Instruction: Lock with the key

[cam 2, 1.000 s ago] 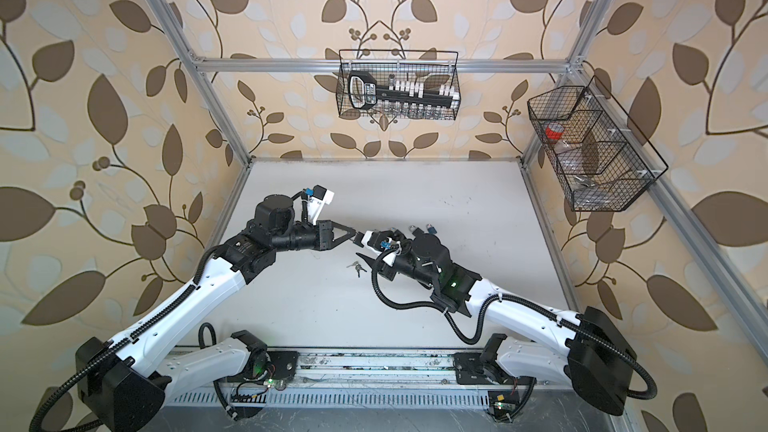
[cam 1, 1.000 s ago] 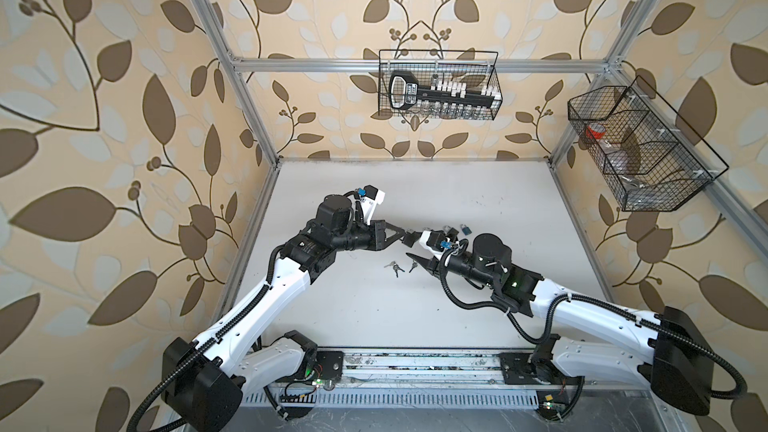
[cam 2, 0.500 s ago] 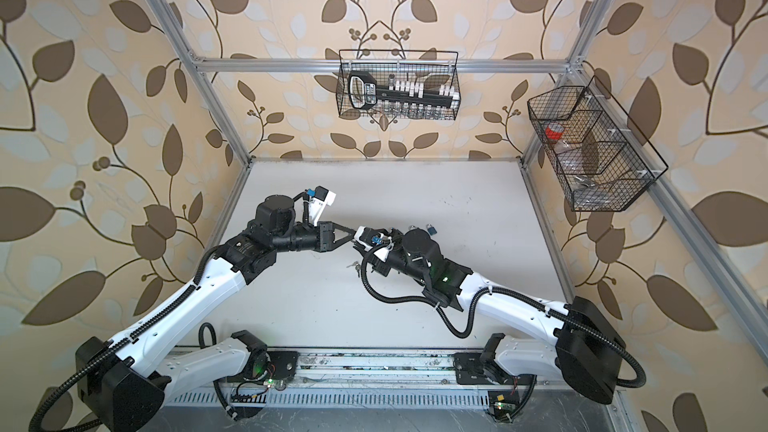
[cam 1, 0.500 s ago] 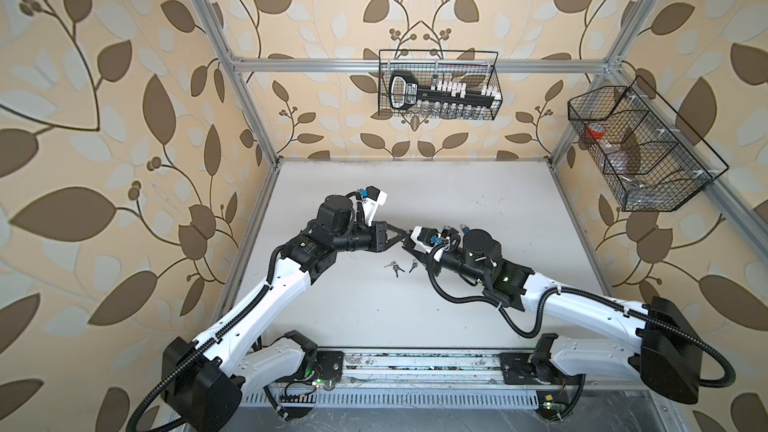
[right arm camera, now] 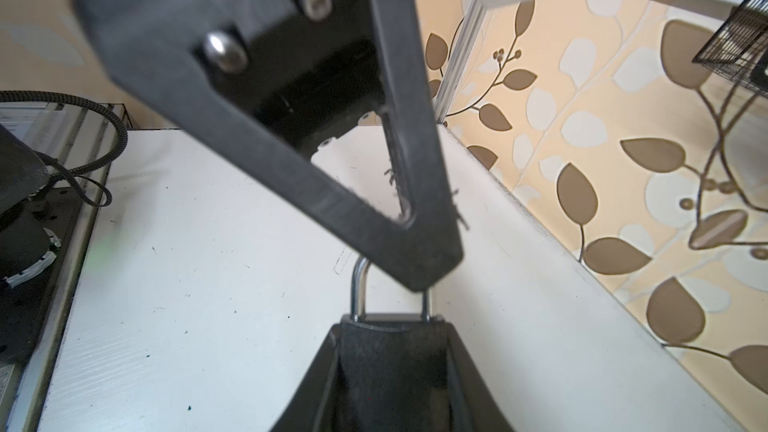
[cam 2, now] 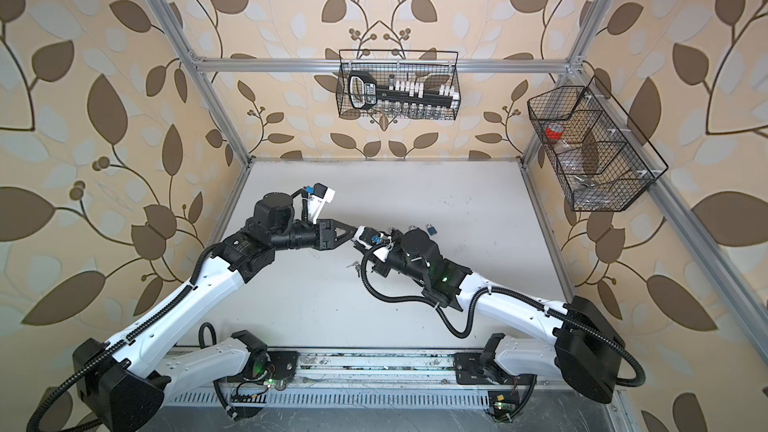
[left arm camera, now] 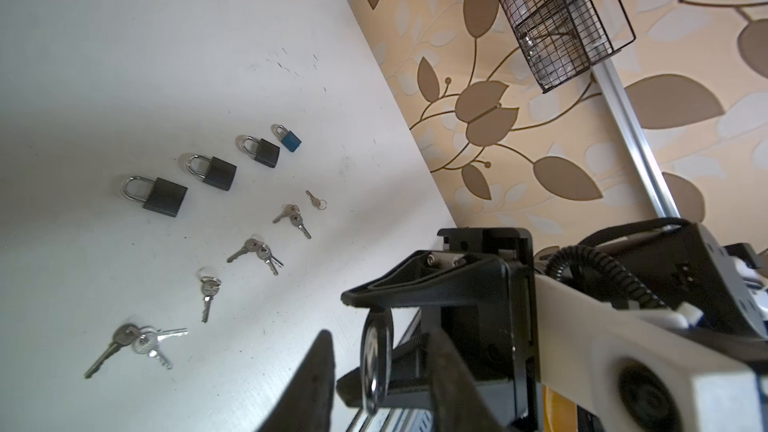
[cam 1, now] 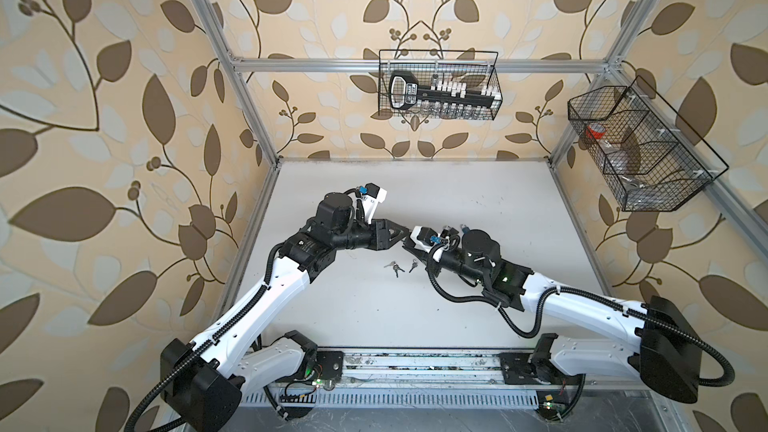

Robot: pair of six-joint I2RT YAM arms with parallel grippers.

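Mid-frame, the padlock (right arm camera: 390, 318) is clamped in the right gripper (right arm camera: 392, 328), the left gripper (cam 1: 403, 234) opened around its shackle (left arm camera: 376, 351); keys (cam 1: 398, 268) lying just below are not yet used

Robot test cell: aluminium frame (cam 1: 311, 65), wallpapered panels (cam 1: 104, 118), white table (cam 1: 415, 184).

Wearing white shells on left arm (cam 1: 266, 297) and right arm (cam 1: 582, 305), pairing them with black joint housings (cam 1: 307, 249) and chunky black base blocks (cam 1: 199, 384). Trailing black corrugated cable (cam 1: 446, 297) in loops alongside the links. Glowing green at a small light (cam 1: 504, 279) on the right forearm. Carrying white camera mounts (cam 1: 376, 198) with blue connectors (cam 1: 362, 190) at the wrists. Ending left gripper (cam 1: 404, 233) in black hollow triangular fingers (right arm camera: 307, 189), showing two silver domed screws (right arm camera: 226, 51).
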